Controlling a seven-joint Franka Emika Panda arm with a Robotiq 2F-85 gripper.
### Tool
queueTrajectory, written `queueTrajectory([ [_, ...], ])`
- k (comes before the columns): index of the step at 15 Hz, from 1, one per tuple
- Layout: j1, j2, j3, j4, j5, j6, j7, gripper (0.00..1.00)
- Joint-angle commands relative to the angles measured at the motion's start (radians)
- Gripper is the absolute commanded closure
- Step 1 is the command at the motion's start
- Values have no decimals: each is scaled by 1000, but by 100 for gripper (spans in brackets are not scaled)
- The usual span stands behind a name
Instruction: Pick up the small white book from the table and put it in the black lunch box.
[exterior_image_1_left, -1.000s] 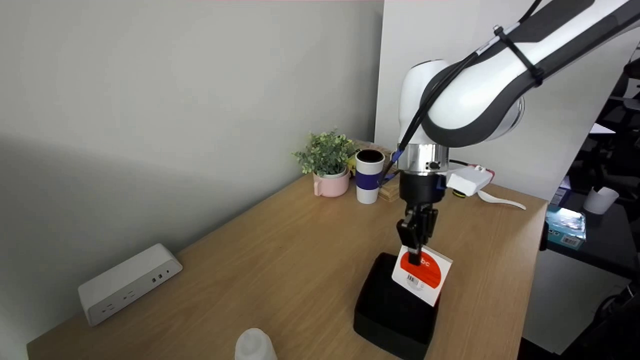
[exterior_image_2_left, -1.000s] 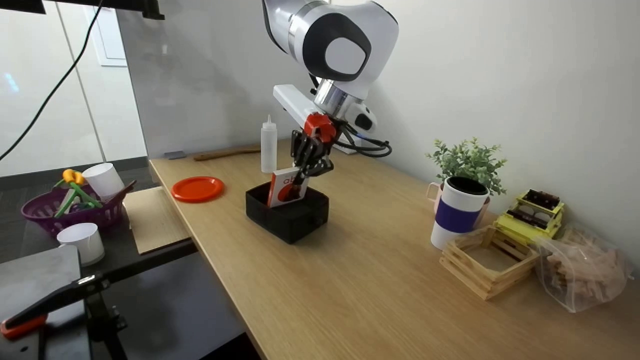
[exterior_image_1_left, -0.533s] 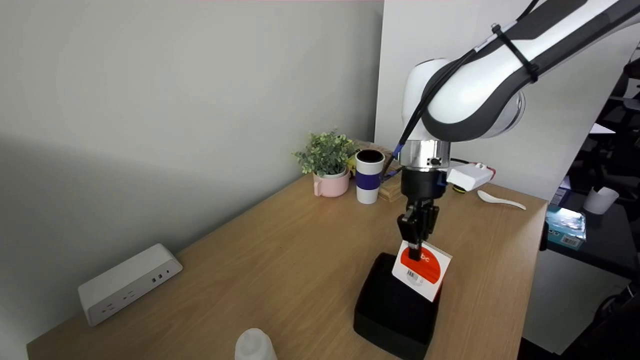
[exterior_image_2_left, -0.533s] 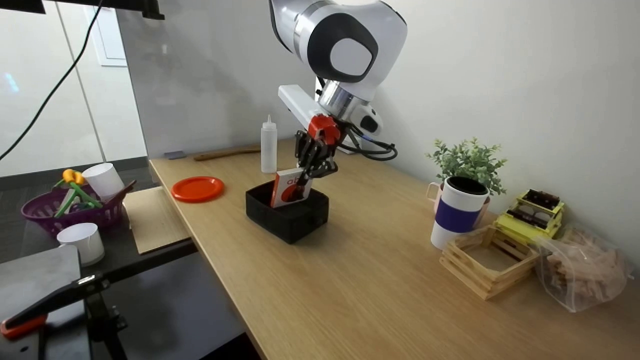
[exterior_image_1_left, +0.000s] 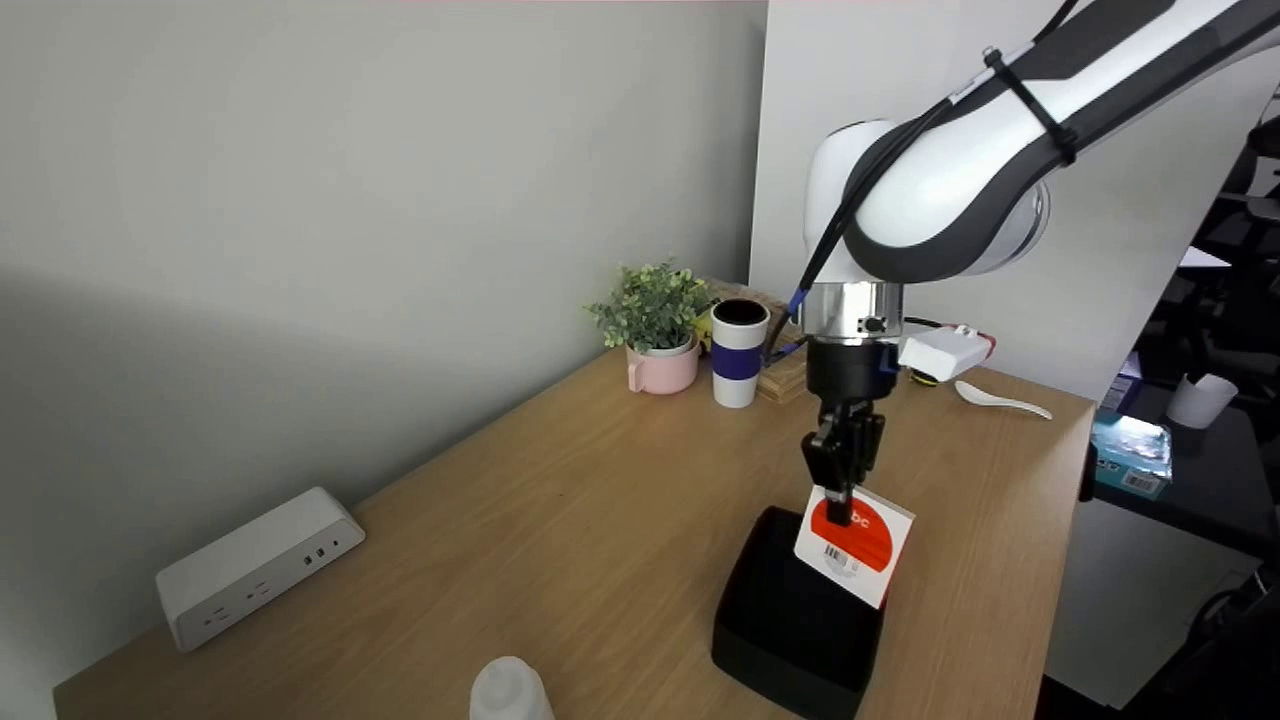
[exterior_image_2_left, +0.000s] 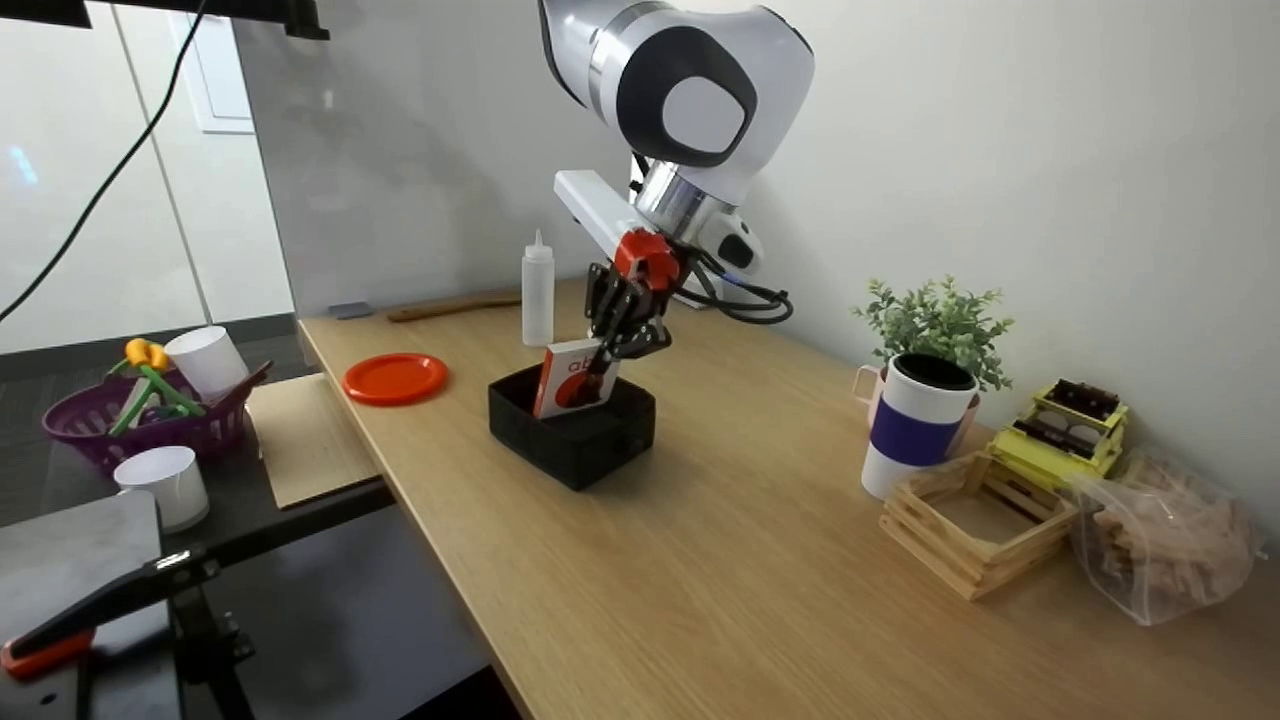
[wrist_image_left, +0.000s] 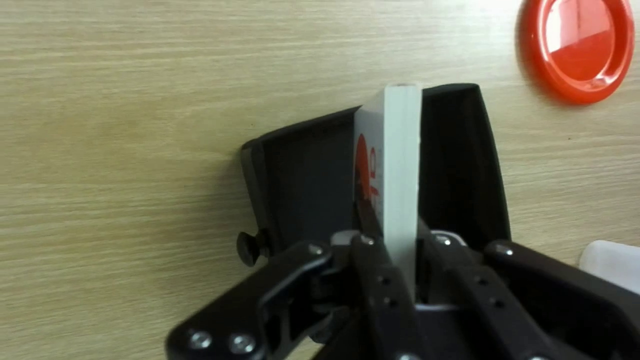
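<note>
Wrist view and both exterior views alike show the wood-grained tabletop (exterior_image_2_left: 720, 560). Over it, in both exterior views, reaches the robot arm (exterior_image_1_left: 935, 195), its last section turned downward. Beneath stands the black lunch box (exterior_image_2_left: 545, 445), open at the top. In an exterior view, a long white device (exterior_image_1_left: 265, 575) with sockets lies well apart from it. In an exterior view, too, a wooden crate (exterior_image_2_left: 925, 548) sits just beside a white tumbler (exterior_image_2_left: 910, 440) with a blue band. A squeeze bottle (exterior_image_2_left: 538, 298) stands near the black lunch box, and a red plate (exterior_image_2_left: 395, 378) lies flat close by. The jaws are clamped on the small white book (exterior_image_1_left: 862, 550), with black fingers (wrist_image_left: 374, 272) pressed to both covers. Held on edge and tilted, the small white book is in or just over the opening of the black lunch box; how far down its lower edge reaches, and whether it touches the box, cannot be told.
</note>
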Motion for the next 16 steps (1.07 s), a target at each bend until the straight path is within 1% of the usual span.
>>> queueTrajectory([
  [1,2,20,-13,41,-18,-64,9,96],
  [4,-2,36,-20,66,-15,-98,7,96],
  [8,-2,49,-23,86,-10,-115,2,96],
  [16,-1,53,-17,89,2,-103,1,96],
])
